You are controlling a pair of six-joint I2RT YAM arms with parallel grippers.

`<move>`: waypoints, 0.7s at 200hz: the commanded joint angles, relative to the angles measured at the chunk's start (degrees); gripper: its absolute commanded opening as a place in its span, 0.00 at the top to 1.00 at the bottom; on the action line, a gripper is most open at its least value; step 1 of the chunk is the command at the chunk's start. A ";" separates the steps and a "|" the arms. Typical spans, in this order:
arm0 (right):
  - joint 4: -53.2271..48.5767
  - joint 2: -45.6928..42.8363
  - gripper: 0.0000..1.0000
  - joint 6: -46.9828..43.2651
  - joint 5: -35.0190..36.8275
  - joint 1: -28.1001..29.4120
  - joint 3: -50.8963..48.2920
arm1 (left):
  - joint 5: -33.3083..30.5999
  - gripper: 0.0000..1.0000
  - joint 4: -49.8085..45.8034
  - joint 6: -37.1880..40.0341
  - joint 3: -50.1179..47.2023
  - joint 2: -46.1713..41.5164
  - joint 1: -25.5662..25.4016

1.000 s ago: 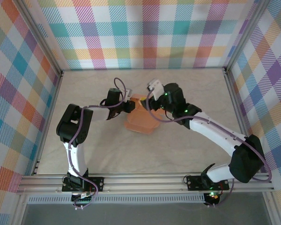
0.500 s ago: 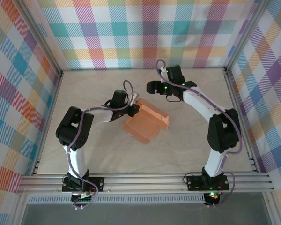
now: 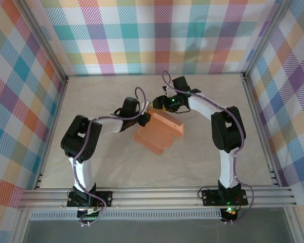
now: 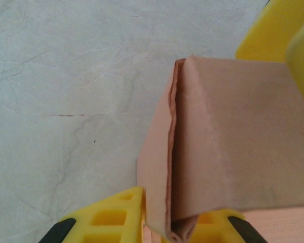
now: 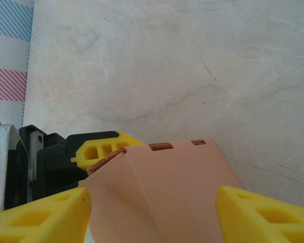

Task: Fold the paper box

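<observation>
Pale marbled table inside plaid walls, bare surface on every side of the paper box, walls well apart from it. Salmon-orange card, partly folded: 1 long wall upright along the box's far side, flatter panels toward its near side. Long axis on a slant, far-left to near-right.

Left gripper at the box's left end, almost closed, pinching the doubled card of the end wall; in the left wrist view, yellow fingers tight against that folded edge.

Right gripper just beyond the box's far-left corner, jaws wide apart, astride the end of the upright wall. Nothing visibly clamped; contact between pads and card not to be told. 2 small slots cut along the wall's top edge, seen from the right wrist, probably for tabs.

Deciding relation: both tools at the same far-left end of the box, card straight ahead of the right gripper and between its fingers, long axis leading away toward the near-right. Left arm the nearer, already on the card, so probably the anchor, with the right free to close on or press that wall end; a judgement only.

No brand, label or writing legible on the box or anywhere around it
</observation>
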 commanded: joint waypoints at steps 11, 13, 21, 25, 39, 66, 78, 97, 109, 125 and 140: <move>-1.45 2.39 0.36 0.18 -3.00 0.11 2.45 | 0.82 0.84 0.46 0.35 0.86 0.43 -0.33; -1.58 2.47 0.36 0.13 -2.91 0.14 2.45 | 0.82 0.84 0.40 0.34 0.89 0.50 -0.34; -2.05 2.81 0.38 -0.22 -2.53 0.10 2.36 | 0.81 0.83 0.18 0.17 1.14 0.57 -0.33; -2.33 2.95 0.38 -0.39 -2.24 0.10 2.36 | 0.82 0.83 0.09 0.12 1.21 0.68 -0.29; -3.17 3.30 0.40 -0.88 -1.69 0.05 2.15 | 0.77 0.81 0.09 -0.28 1.34 0.78 -0.30; -3.52 3.16 0.41 -2.44 -0.85 0.36 1.35 | 0.47 0.77 -0.69 -0.71 2.08 1.22 -0.27; -3.80 2.96 0.42 -2.99 0.08 0.53 1.20 | 0.22 0.77 -1.03 -0.80 2.40 1.33 -0.35; -4.15 3.18 0.43 -2.95 0.14 0.46 1.22 | -0.56 0.76 -1.23 -1.02 2.92 1.79 -0.30; -3.85 3.31 0.43 -2.43 -1.05 0.38 1.22 | -1.62 0.74 -1.61 -1.37 3.48 2.09 -0.33; -3.06 3.38 0.44 -1.34 -2.87 0.35 1.09 | -3.06 0.72 -2.41 -1.99 4.27 2.60 -0.35; -2.25 3.36 0.45 -0.36 -4.26 0.28 0.96 | -4.17 0.72 -2.64 -2.25 4.60 2.81 -0.34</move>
